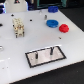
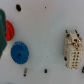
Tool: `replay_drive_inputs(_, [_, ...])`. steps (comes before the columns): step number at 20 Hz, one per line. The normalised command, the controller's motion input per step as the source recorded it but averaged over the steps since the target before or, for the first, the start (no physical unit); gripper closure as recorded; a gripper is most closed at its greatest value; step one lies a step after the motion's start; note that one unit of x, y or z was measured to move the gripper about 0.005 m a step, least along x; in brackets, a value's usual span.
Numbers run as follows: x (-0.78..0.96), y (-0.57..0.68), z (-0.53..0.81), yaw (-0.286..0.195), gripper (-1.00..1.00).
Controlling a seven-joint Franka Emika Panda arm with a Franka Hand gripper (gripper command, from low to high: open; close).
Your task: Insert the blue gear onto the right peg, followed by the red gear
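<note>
Beyond the grey plate (image 1: 44, 57), blue gear (image 1: 52, 23) lies ungrasped; claw unseen, state unknowable, next must descend there.

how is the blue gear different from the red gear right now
The blue gear is wider and flatter; the red gear is smaller and chunkier. The blue gear is blue, the red gear red. In the exterior view, the red gear lies to the right of the blue gear. Both rest on the white table, off the pegs.
</note>
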Motion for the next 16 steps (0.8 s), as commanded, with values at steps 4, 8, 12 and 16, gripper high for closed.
replay_drive_inputs(4, [-0.73,0.29,-0.15,0.0,-1.0])
replay_drive_inputs(8, [-0.72,0.31,-0.17,0.0,-1.0])
replay_drive_inputs(12, [-0.65,0.4,-0.21,0.0,-1.0])
replay_drive_inputs(16, [-0.59,0.36,-0.3,0.0,-1.0])
